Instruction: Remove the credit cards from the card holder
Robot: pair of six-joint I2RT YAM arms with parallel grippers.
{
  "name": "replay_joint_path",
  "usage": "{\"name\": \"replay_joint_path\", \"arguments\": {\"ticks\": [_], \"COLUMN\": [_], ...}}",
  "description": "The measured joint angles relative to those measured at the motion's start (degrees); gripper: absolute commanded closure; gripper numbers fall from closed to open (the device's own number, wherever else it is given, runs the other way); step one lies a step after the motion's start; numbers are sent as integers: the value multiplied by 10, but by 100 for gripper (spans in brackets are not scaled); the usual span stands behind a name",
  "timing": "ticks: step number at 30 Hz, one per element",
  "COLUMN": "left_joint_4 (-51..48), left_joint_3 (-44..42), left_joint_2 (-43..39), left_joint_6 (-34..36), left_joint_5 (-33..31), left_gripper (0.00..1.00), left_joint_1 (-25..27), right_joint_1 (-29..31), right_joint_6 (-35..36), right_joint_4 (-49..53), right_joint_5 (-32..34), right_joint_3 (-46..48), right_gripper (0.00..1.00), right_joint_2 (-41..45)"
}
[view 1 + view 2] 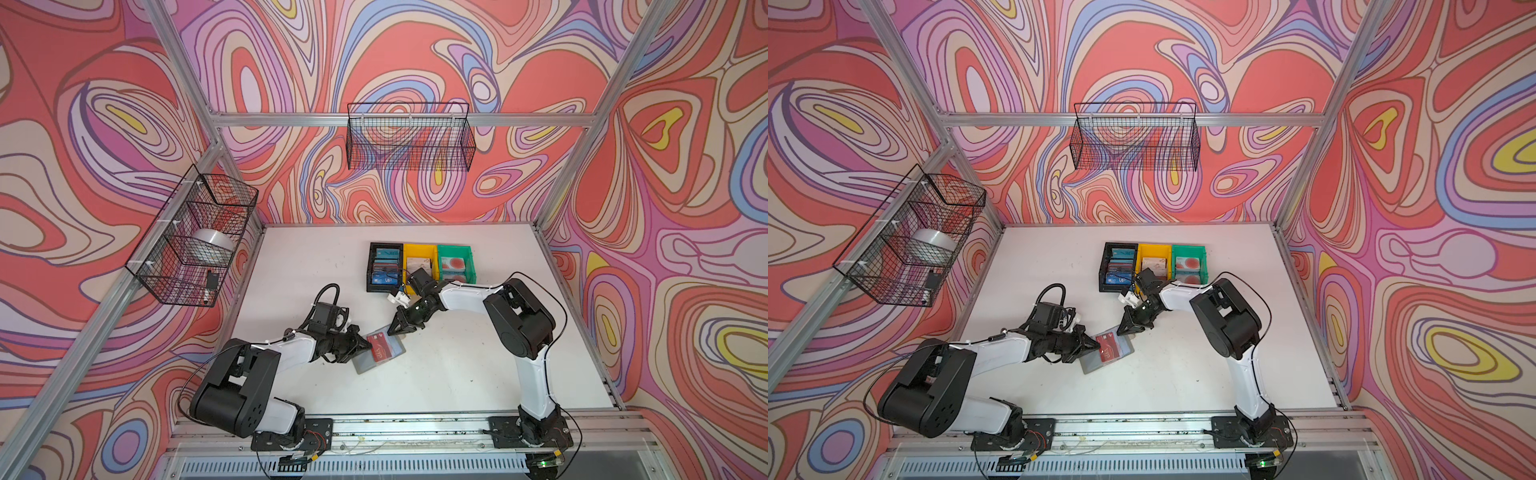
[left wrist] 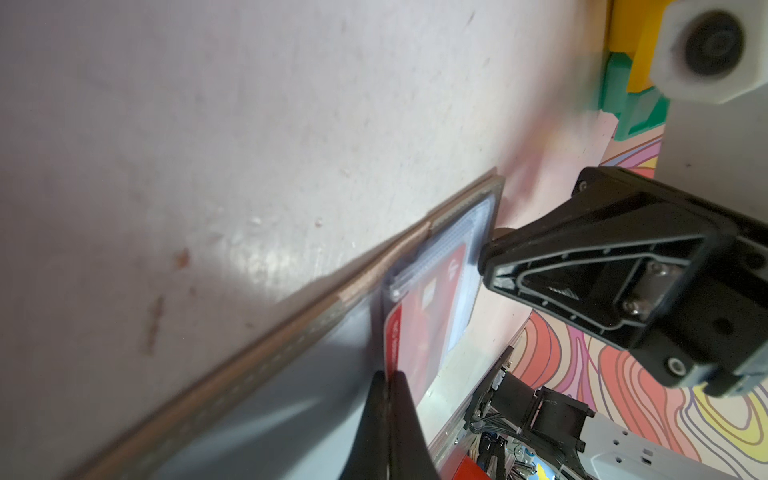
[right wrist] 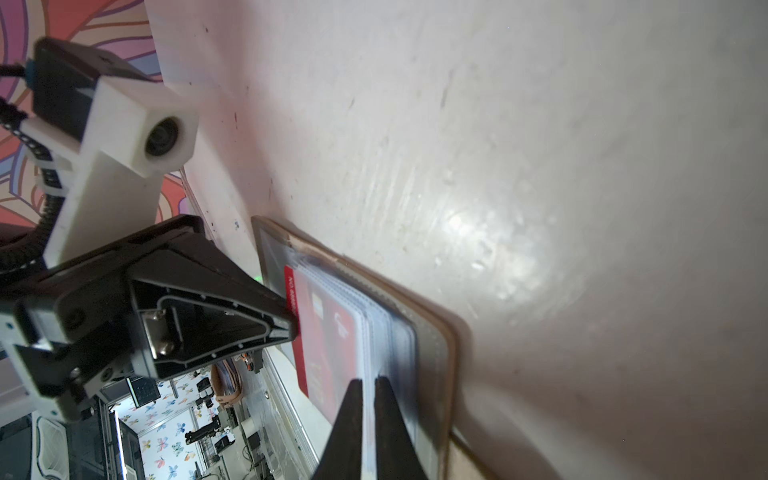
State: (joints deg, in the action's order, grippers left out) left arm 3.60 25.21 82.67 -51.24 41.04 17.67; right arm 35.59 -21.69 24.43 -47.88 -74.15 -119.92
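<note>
Since the card holder (image 1: 365, 365) is lying open and loose on the table (image 1: 457, 353), the two tools are sharing the job across it.

- Near side of the holder: the left tool (image 1: 366, 344) is pressing its jaws together on the free edge of the dark red VIP card (image 1: 380, 348). The card is sticking partway out of the clear sleeves (image 3: 386, 332) at the holder's middle. Judgement: it is gripping this end because it is the only part of the card clear of the plastic.
- Far edge of the holder: the right tool (image 1: 394, 330) is pinching the stack of sleeves, jaws almost together. Probable purpose: it is anchoring the holder so the card slides free without dragging everything along.
- Beyond the holder, well apart: the black bin (image 1: 370, 270), yellow bin (image 1: 419, 248) and green bin (image 1: 455, 249) are standing side by side. They are already holding cards, with a blue VIP card (image 1: 384, 280) in the black one. Presumably they are serving as drop-off.
</note>
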Motion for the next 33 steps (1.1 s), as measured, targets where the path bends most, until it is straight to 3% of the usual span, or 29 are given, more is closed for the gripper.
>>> {"name": "replay_joint_path", "arguments": {"ticks": [7,22,33], "left_joint_4": [-9,-70,-115], "left_joint_3": [27,177,177], "left_joint_2": [29,151,117], "left_joint_6": [5,60,93], "left_joint_5": [10,33,8], "left_gripper": [100,100,100], "left_joint_1": [0,0,0], "right_joint_1": [2,-12,-21], "right_joint_6": [7,-1,-5], "right_joint_4": [5,-1,-6], "right_joint_5": [-6,11,14], "right_joint_3": [-4,-13,-10], "right_gripper": [89,89,89], "right_joint_2": [-8,-5,-5]}}
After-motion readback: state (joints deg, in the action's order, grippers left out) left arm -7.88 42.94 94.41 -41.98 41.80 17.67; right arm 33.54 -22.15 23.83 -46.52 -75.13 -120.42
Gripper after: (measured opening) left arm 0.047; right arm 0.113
